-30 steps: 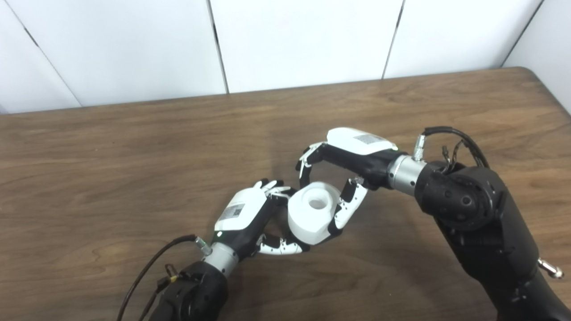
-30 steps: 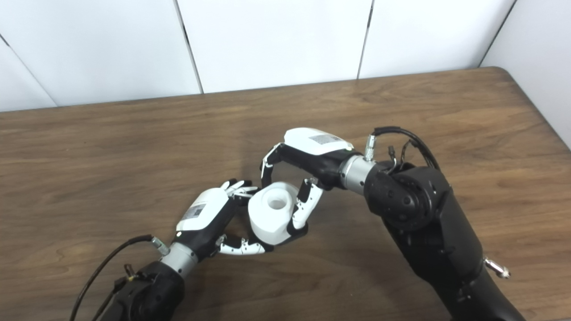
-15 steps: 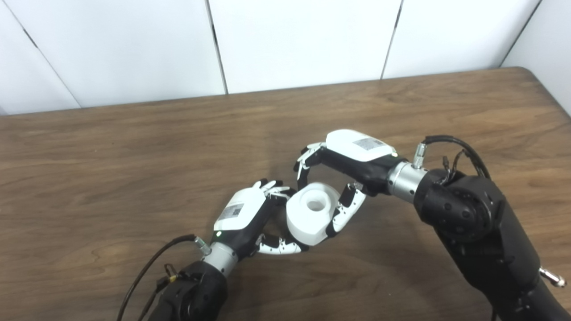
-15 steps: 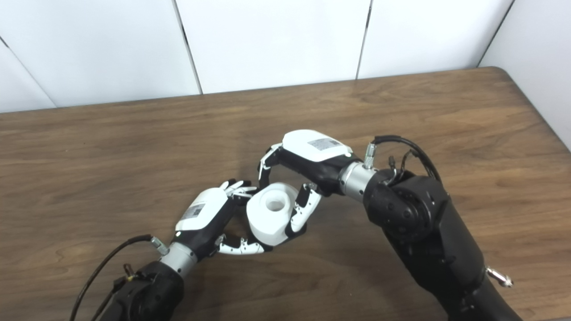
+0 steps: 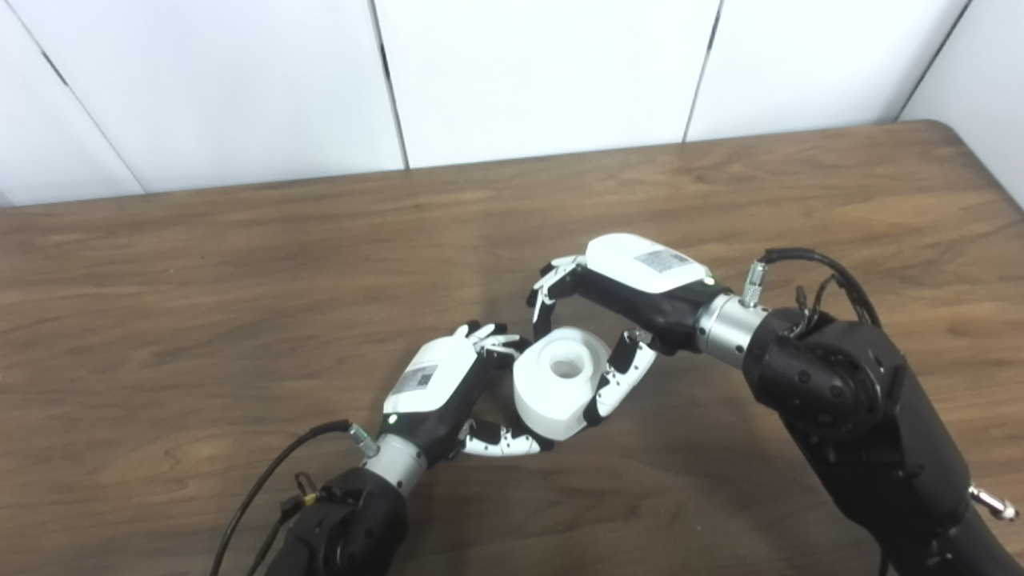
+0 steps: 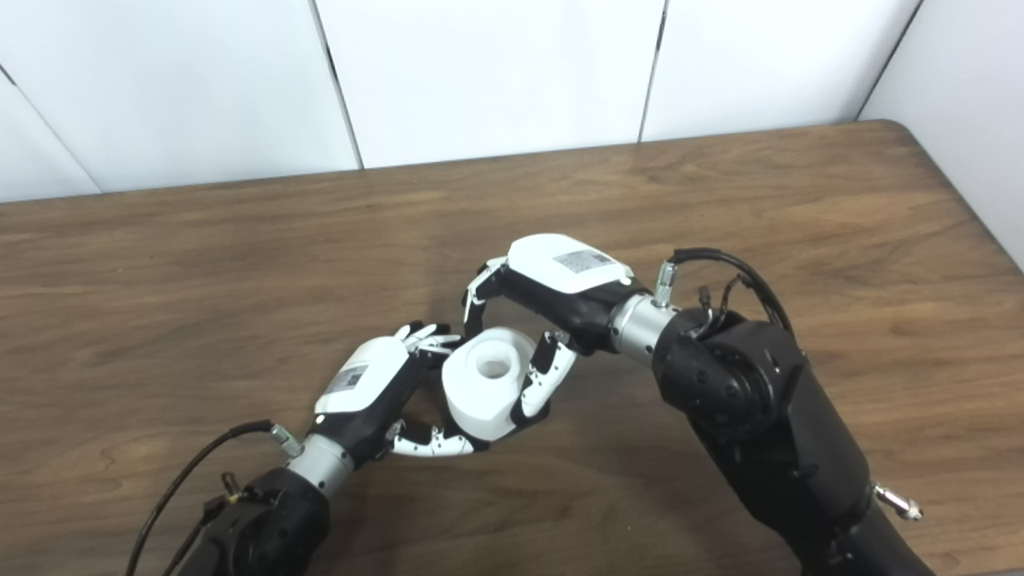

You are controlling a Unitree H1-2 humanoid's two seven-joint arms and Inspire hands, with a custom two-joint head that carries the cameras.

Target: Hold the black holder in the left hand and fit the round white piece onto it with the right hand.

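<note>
The round white piece (image 5: 558,386), a thick cylinder with a hole in its top, is held just above the table between both hands. My left hand (image 5: 438,386) grips its left side, fingers (image 5: 490,336) curled at the back and thumb (image 5: 502,442) running under the front. My right hand (image 5: 632,280) is shut on it from the right, fingers (image 5: 547,298) arched over the far edge and thumb (image 5: 618,378) pressed on the near right side. No black holder shows; the white piece and the hands hide whatever is beneath.
The brown wooden table (image 5: 200,272) spreads out on all sides, with white wall panels (image 5: 544,72) behind its far edge. A black cable (image 5: 264,488) loops by my left wrist, and another (image 5: 824,268) by my right wrist.
The right forearm has shifted slightly down and to the right. The white piece has edged a little left. Both hands keep the same hold.
</note>
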